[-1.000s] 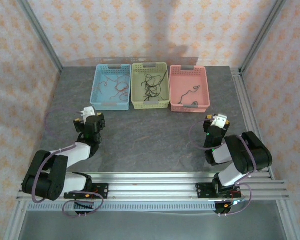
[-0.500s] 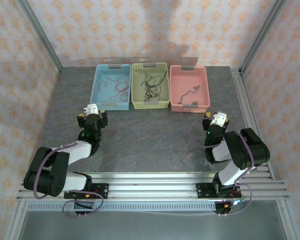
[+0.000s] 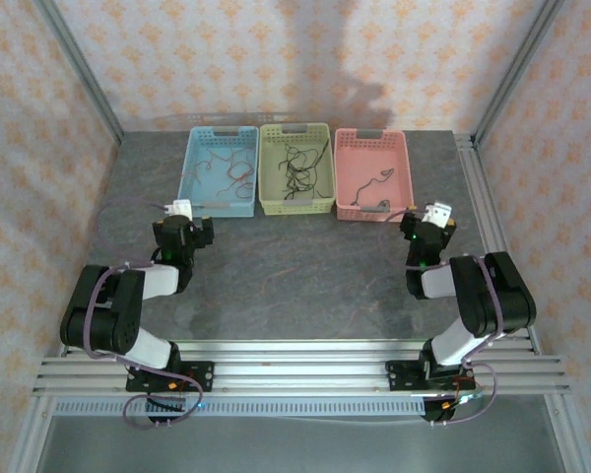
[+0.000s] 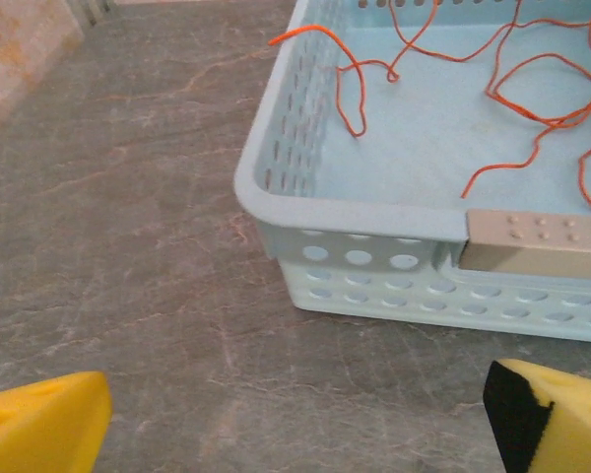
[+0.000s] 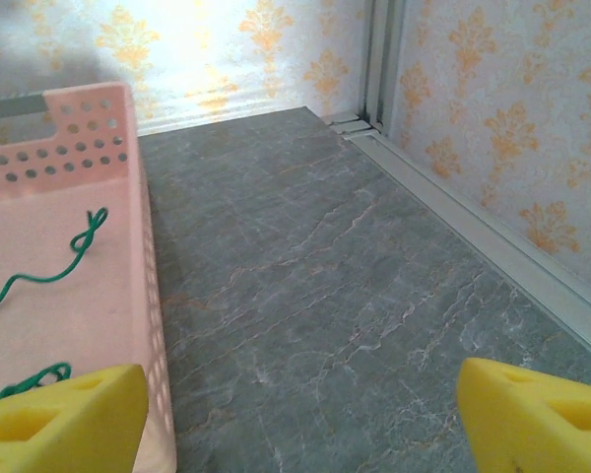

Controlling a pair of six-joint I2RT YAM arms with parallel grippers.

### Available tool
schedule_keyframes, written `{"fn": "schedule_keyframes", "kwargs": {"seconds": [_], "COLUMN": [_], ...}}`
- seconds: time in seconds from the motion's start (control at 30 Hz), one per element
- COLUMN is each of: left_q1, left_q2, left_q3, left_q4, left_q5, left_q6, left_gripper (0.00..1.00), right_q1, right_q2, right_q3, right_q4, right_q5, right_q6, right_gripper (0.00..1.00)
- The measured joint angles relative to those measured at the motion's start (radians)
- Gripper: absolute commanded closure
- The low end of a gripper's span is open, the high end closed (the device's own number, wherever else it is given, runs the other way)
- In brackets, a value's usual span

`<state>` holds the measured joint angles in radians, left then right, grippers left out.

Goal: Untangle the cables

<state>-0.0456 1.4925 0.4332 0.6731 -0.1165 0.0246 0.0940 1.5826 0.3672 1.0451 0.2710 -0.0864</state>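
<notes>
- L gripper (image 3: 180, 212) (image 4: 295, 434): yellow fingers wide apart, nothing btwn them. It sits low over the table (image 3: 295, 266), just short of the near-left corner of the blue basket (image 3: 220, 209) (image 4: 355, 261).
- R gripper (image 3: 435, 217) (image 5: 300, 424): fingers also spread, nothing held. It sits by the near-right corner of the pink basket (image 3: 372, 132) (image 5: 153, 296).
- Count: 2 arms, 2 grippers, 3 baskets in a row at the far side. L to R these are the blue basket, the yellow-green basket (image 3: 296, 206) and the pink basket.
- Orange cables (image 3: 227, 172) (image 4: 532, 108): all in the blue basket.
  - Several loose strands; exact no. cannot be told.
  - They curl in loops with no single long axis.
  - In the left wrist view one end arches up over the basket's left rim and points left.
- Black cables (image 3: 297, 168): a loose bunch in the yellow-green basket. The bunch runs roughly near-to-far; strand count not readable.
- Green cables (image 3: 379, 177) (image 5: 79, 243): 2 pieces in the pink basket.
  - The longer one lies diagonal, near-left to far-right, with a small loop at its far end.
  - The second is a short curl near the front wall.
- L arm (image 3: 113, 315): folded low, elbow back by the base, forearm reaching fwd; wrist aims at the blue basket.
- R arm (image 3: 483, 296): same folded pose, mirrored; wrist aims past the right side of the pink basket.
</notes>
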Motion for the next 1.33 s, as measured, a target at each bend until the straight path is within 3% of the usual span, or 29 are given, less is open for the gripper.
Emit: {"fn": "schedule_keyframes", "kwargs": {"seconds": [0.03,0.07,0.1,1.33], "left_q1": [0.0,0.0,0.0,0.0], "left_q2": [0.0,0.0,0.0,0.0], "left_q3": [0.0,0.0,0.0,0.0], "left_q4": [0.002,0.002,0.005,0.006], "left_q5": [0.007,0.013,0.016,0.034], "left_q6": [0.0,0.0,0.0,0.0], "left_gripper": [0.0,0.0,0.0,0.0], "right_q1": [-0.009,-0.013,-0.017,-0.018], "right_q2": [-0.002,-0.003,-0.003,-0.003], "right_q3": [0.006,0.006,0.006,0.006], "right_q4": [-0.021,-0.034,-0.05,-0.108], "right_q5": [-0.007,-0.01,-0.012,-0.018], "right_q6": [0.009,0.015,0.019,0.049], "right_gripper": [0.15,0.02,0.0,0.01]}}
